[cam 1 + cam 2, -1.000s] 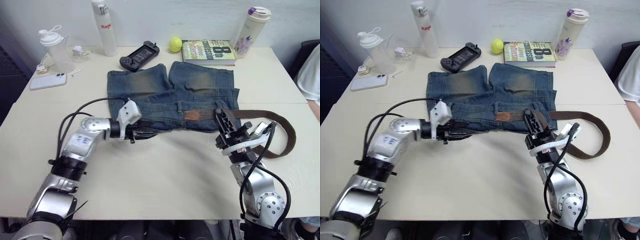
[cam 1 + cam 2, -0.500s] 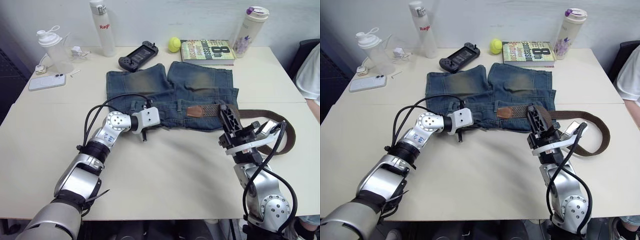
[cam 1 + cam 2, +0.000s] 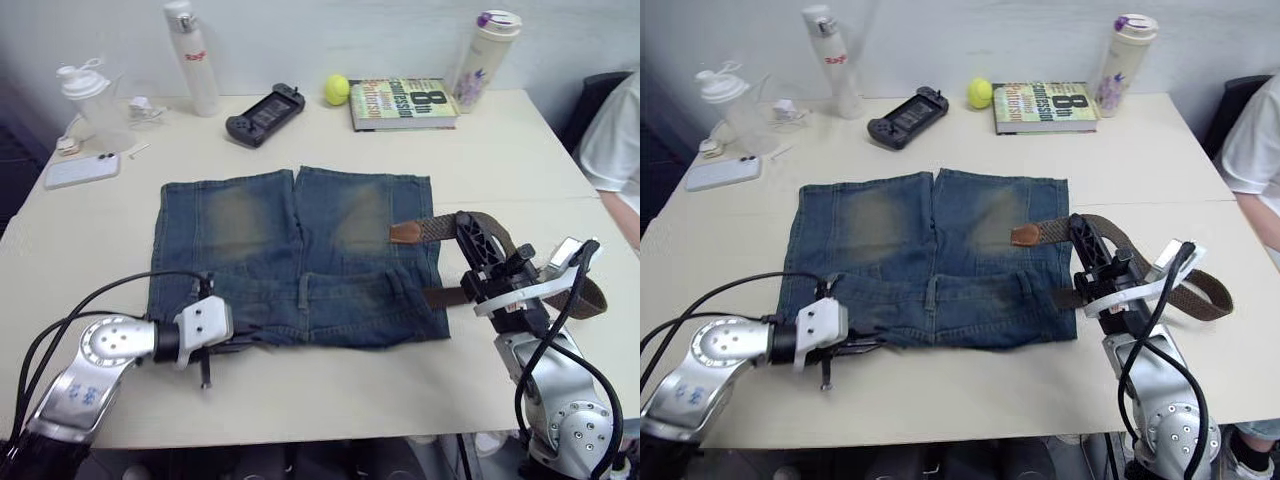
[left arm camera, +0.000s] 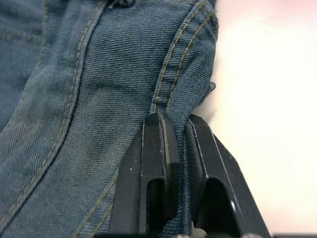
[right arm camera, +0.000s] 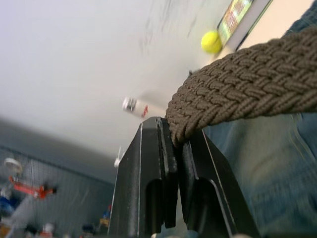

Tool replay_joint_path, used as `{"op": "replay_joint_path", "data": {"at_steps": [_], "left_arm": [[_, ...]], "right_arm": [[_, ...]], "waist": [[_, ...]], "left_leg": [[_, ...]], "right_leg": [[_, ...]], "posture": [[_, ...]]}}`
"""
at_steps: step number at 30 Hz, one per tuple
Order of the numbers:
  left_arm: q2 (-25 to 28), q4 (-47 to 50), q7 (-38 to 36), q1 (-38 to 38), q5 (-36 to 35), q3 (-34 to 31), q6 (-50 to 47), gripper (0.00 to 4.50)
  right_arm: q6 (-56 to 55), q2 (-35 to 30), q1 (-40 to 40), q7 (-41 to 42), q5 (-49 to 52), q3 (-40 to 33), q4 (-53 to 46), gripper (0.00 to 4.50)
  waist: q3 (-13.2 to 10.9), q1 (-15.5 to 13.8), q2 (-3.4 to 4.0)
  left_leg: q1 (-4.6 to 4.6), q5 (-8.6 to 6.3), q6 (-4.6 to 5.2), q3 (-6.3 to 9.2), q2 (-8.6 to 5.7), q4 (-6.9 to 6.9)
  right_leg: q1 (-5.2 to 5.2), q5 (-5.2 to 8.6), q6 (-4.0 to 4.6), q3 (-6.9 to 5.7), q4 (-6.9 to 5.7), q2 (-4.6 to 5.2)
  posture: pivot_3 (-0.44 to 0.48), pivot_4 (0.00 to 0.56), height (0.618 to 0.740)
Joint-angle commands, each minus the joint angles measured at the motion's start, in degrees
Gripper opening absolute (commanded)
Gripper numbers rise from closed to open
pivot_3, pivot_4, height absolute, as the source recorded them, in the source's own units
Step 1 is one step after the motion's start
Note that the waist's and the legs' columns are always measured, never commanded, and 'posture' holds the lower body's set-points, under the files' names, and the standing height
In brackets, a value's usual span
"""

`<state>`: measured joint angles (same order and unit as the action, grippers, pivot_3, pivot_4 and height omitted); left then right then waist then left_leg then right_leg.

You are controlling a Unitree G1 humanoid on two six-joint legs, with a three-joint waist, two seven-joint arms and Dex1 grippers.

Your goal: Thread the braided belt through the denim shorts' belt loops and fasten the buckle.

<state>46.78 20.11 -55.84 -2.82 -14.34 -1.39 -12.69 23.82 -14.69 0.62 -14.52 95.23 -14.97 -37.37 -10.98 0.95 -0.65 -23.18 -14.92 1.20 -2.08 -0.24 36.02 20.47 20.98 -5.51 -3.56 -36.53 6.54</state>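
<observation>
The braided belt (image 3: 440,228), a long brown woven strap with a tan leather tip, lies at the right side of the blue denim shorts (image 3: 295,255), which are spread flat on the pale tabletop (image 3: 330,385) with the waistband on the near side and the faded legs pointing far. The strap's long axis runs left to right: its tan tip hangs in the air over the right leg panel, and from there it passes right through the right gripper (image 3: 468,236), then loops back off the shorts' right edge toward the waistband. The right gripper is clenched on the strap, the braid pinched between its two black fingers (image 5: 171,163) in the right wrist view. The left gripper (image 4: 177,144) is well apart at the near left corner of the shorts, clamped on the folded denim edge of the waistband. The buckle cannot be made out.

As I judge it, the right arm is the one to feed the strap, and the move turns on this: the waistband lies near and left of the held belt, parallel to it, so the tip must travel leftward along the waistband while the left gripper holds the cloth taut.
</observation>
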Motion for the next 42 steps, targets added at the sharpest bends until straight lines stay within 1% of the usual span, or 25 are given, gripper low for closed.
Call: {"op": "replay_joint_path", "data": {"at_steps": [1,4,6,7,8,10,11,12,14,15,17,20,24,28,36,42], "left_arm": [[0.0,2.5,2.7,-1.4,0.5,-1.8,-1.7,0.06],[-1.5,2.0,5.1,0.1,0.3,-1.8,-2.9,0.06],[-1.6,1.7,4.4,0.8,-0.8,-2.2,-2.8,0.06],[-1.0,2.4,2.6,0.7,-3.0,-3.1,-3.3,0.95],[-0.5,3.0,1.3,0.7,-4.5,-3.8,-3.6,1.25],[2.3,5.7,-3.5,-0.1,-10.5,-6.6,-7.0,2.13],[3.3,6.8,-5.3,-0.2,-13.8,-8.2,-8.9,2.53],[4.7,7.4,-6.3,0.7,-19.2,-10.6,-13.5,2.91],[9.1,7.1,-10.1,2.6,-29.8,-15.6,-22.4,2.91],[10.5,6.6,-10.7,3.6,-32.9,-16.9,-25.2,2.91],[10.1,4.4,-9.5,7.0,-33.9,-17.6,-25.2,2.91],[8.5,1.3,-7.0,11.6,-35.1,-17.0,-27.0,2.91],[3.8,1.4,-5.0,13.5,-32.4,-12.7,-24.7,2.91],[1.7,2.8,-3.5,13.9,-31.1,-10.5,-24.1,2.91],[0.7,2.0,-2.4,15.7,-30.0,-8.9,-24.1,2.91],[-0.1,1.1,-2.3,17.6,-28.4,-7.5,-23.3,2.91]], "right_arm": [[0.9,-3.4,-0.8,-1.0,3.2,-0.7,-2.7,0.00],[1.6,-5.8,-1.2,-1.6,4.7,-0.7,-2.2,0.00],[1.7,-6.9,-1.0,-1.7,5.4,-1.1,-1.2,0.00],[2.0,-7.9,-0.7,-1.7,5.5,-1.4,-0.5,0.00],[2.1,-8.6,-0.6,-1.6,5.6,-1.7,0.0,0.00],[2.7,-10.7,-0.4,-1.4,6.3,-2.6,1.1,0.00],[2.9,-11.5,-0.4,-1.3,6.7,-3.2,1.5,0.00],[3.4,-12.8,-0.5,-1.6,7.1,-3.8,2.2,0.00],[4.9,-16.3,-0.4,-1.9,7.2,-5.1,4.1,0.00],[5.4,-17.6,-0.3,-2.0,7.5,-5.4,4.7,0.00],[6.6,-19.7,-0.1,-2.1,7.4,-5.5,5.9,0.00],[8.7,-21.9,-0.2,-2.8,5.1,-4.2,7.5,0.00],[10.7,-21.8,0.0,-2.1,-0.7,-1.4,9.7,0.00],[11.8,-20.5,-0.8,-0.8,-3.6,-0.8,10.7,0.00],[13.3,-16.9,-0.3,0.4,-6.3,1.0,11.2,0.00],[14.3,-13.6,1.5,0.1,-9.8,4.1,10.8,0.00]], "waist": [[0.0,-0.6,0.00],[0.0,-0.8,0.00],[0.0,-0.8,0.00],[0.0,-0.8,0.00],[0.0,-0.7,0.00],[0.0,-0.7,-0.01],[0.0,-0.7,-0.01],[0.0,-0.7,0.00],[0.0,-0.7,-0.01],[0.0,-0.8,-0.01],[0.0,-0.9,0.05],[0.0,-0.8,0.05],[0.0,-0.8,0.04],[0.0,-0.8,0.03],[0.0,-0.8,0.02],[0.0,-0.8,0.02]], "left_leg": [[0.01,-0.08,0.07,-0.01,-0.01,0.01],[0.00,-0.12,0.06,-0.02,-0.01,0.01],[0.00,-0.12,0.05,-0.05,-0.01,0.01],[-0.01,-0.11,0.04,-0.05,-0.01,0.02],[0.00,-0.10,0.03,-0.07,-0.01,0.03],[0.00,-0.10,0.03,-0.08,-0.01,0.05],[-0.02,-0.09,0.01,-0.08,-0.01,0.06],[-0.02,-0.08,0.00,-0.08,-0.01,0.06],[-0.02,0.02,-0.18,-0.07,0.00,0.08],[-0.03,0.03,-0.20,-0.05,0.00,0.10],[-0.01,0.04,-0.22,-0.04,-0.01,0.13],[0.02,0.04,-0.21,-0.07,-0.03,0.11],[0.00,0.05,-0.22,-0.12,-0.01,0.12],[-0.06,0.06,-0.23,-0.14,-0.01,0.14],[-0.04,0.06,-0.23,-0.13,0.00,0.16],[-0.04,0.06,-0.24,-0.13,0.00,0.16]], "right_leg": [[0.00,0.00,0.00,0.03,-0.01,0.01],[0.02,0.00,0.00,0.03,0.00,0.00],[0.03,0.00,0.00,0.01,-0.01,-0.01],[0.03,0.00,0.00,0.00,-0.02,-0.01],[0.03,0.00,-0.01,0.00,-0.05,-0.02],[0.03,-0.01,-0.01,-0.01,-0.05,-0.02],[0.03,-0.01,-0.01,-0.01,-0.07,-0.03],[0.03,-0.01,-0.01,-0.01,-0.06,-0.03],[0.02,-0.01,-0.01,-0.01,-0.04,-0.03],[0.01,0.00,-0.01,-0.03,-0.04,-0.04],[-0.03,0.00,-0.01,-0.03,0.00,-0.04],[-0.06,0.00,-0.01,-0.03,0.00,-0.08],[-0.05,-0.02,-0.03,-0.02,-0.21,-0.13],[0.00,-0.02,-0.04,-0.01,-0.26,-0.14],[-0.01,-0.02,-0.04,0.00,-0.28,-0.14],[0.00,-0.02,-0.04,0.01,-0.28,-0.16]], "posture": [[0.000,0.150,0.740],[0.000,0.150,0.740],[0.000,0.150,0.740],[0.000,0.150,0.740],[0.000,0.150,0.740],[0.000,0.150,0.740],[0.000,0.150,0.740],[0.000,0.150,0.740],[0.000,0.150,0.740],[0.000,0.150,0.740],[0.000,0.150,0.740],[0.000,0.150,0.740],[0.000,0.150,0.740],[0.000,0.150,0.740],[0.000,0.150,0.740],[0.000,0.150,0.740]]}}
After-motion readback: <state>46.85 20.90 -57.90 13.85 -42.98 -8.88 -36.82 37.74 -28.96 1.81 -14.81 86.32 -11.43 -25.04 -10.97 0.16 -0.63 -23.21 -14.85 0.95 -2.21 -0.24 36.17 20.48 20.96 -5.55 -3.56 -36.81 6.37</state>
